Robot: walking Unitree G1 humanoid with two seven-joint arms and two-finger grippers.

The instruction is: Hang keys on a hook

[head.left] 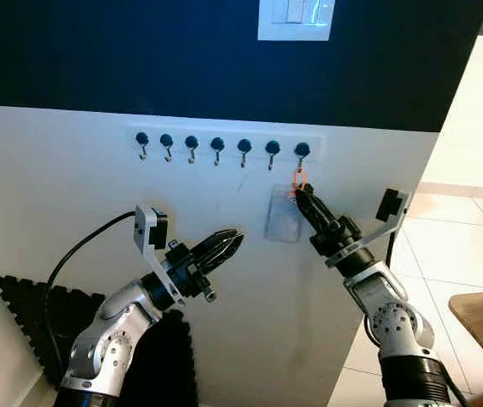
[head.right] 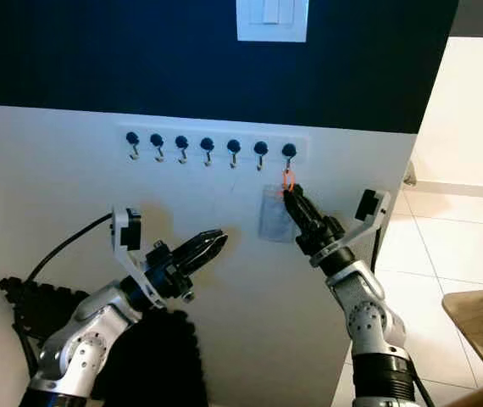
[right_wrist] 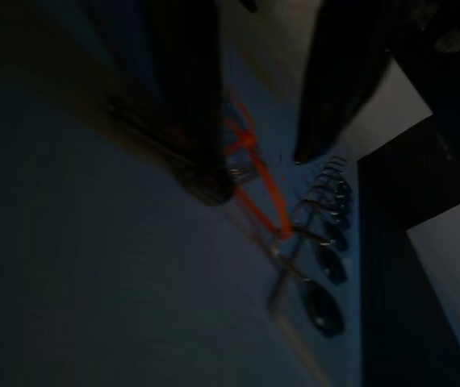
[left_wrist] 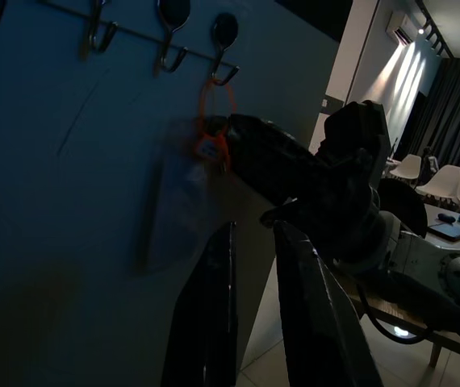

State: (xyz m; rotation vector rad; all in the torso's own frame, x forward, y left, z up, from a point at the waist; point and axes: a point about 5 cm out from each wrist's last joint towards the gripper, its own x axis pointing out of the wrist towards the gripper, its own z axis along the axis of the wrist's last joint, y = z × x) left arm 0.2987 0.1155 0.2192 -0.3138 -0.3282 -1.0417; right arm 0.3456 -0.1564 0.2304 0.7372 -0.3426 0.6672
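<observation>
Right gripper (head.left: 301, 193): jaws raised against the white wall panel (head.left: 55, 195), tips just beneath the last hook (head.left: 302, 153) at the right end of the hook rail (head.left: 221, 146). In the right wrist view the jaws stand apart, with the orange key loop (right_wrist: 258, 189) running between them; whether either finger touches the loop cannot be told there. The loop's upper end sits on the hook, and its lower end lies at the jaw tips. A clear, flat tag (head.left: 282, 214) hangs from the loop, flat to the wall, directly beside and below the jaws on their left side.

Left gripper (head.left: 227, 244): jaws nearly shut, a narrow gap between the fingers (left_wrist: 214, 322), holding nothing. They point toward the tag from well to its left and lower.

View differences: the head views show all seven hooks in one row, the light switch plate (head.left: 294, 19) on the dark upper wall above, and a black foam mat (head.left: 30, 314) leaning low at the far left. The left wrist view shows the loop hooked over the last hook and a small orange label (left_wrist: 208, 148) at the right jaws, plus a dim room with chairs (left_wrist: 444, 181) behind. The right wrist view shows the hooks receding in a line beyond the jaws.
</observation>
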